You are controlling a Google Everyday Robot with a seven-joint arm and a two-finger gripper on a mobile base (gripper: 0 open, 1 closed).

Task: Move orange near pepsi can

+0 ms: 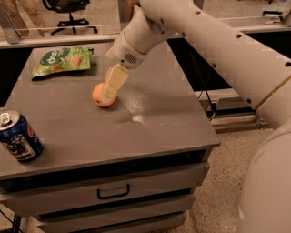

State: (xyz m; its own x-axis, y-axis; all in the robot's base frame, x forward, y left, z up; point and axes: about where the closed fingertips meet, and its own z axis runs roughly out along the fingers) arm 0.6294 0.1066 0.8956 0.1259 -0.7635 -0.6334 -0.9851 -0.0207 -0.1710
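The orange (98,97) lies on the grey cabinet top (159,123), left of its middle. The pepsi can (18,137), dark blue with a silver top, stands upright at the front left corner, well apart from the orange. My gripper (110,91) hangs from the white arm that reaches in from the upper right. It has come down right at the orange and overlaps the fruit's right side. The part of the orange behind the gripper is hidden.
A green snack bag (62,59) lies flat at the back left of the top. A drawer with a dark handle (113,191) is in the cabinet front. Speckled floor lies to the right, a glass partition and an office chair (68,11) behind.
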